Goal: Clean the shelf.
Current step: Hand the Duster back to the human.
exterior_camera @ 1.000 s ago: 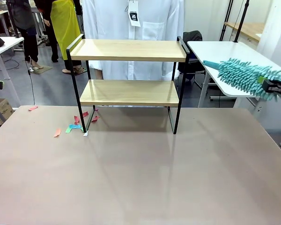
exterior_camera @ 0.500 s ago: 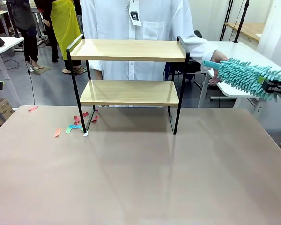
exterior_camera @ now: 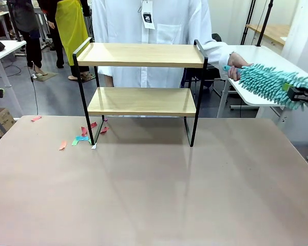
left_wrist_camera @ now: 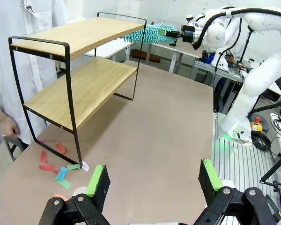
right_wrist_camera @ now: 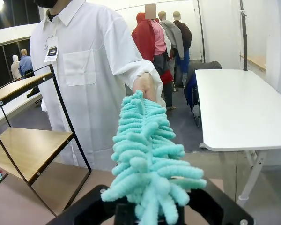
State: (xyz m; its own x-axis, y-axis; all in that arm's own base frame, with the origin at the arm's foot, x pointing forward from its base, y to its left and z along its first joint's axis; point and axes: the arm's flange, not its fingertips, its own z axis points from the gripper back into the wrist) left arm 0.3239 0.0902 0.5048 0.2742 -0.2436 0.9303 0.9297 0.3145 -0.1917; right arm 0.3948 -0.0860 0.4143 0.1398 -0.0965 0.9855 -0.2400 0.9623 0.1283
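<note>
Shelf (exterior_camera: pixel 141 84) stands at the table's (exterior_camera: pixel 154 189) far side. Right pincer (exterior_camera: pixel 297 94) is clamped on a teal duster (exterior_camera: pixel 272 84), whose far tip a person's hand (exterior_camera: pixel 236 64) touches. Left pincer (left_wrist_camera: pixel 154 180) hangs wide apart.

The right end effector (right_wrist_camera: pixel 147 213) fingers are buried under the duster's (right_wrist_camera: pixel 147 159) fronds.

My left tool (left_wrist_camera: pixel 152 180) is black, its two fingers (left_wrist_camera: pixel 99 180) faced with bright green pads and pinned at the knuckles with round silver screws. My right arm (left_wrist_camera: pixel 257 79) is glossy white in rounded segments, with black cable looped along it, ending in a black tool (left_wrist_camera: pixel 185 33). The person opposite wears a white buttoned coat (right_wrist_camera: pixel 91 70) with a chest pocket and a clipped tag (right_wrist_camera: pixel 50 54).
</note>
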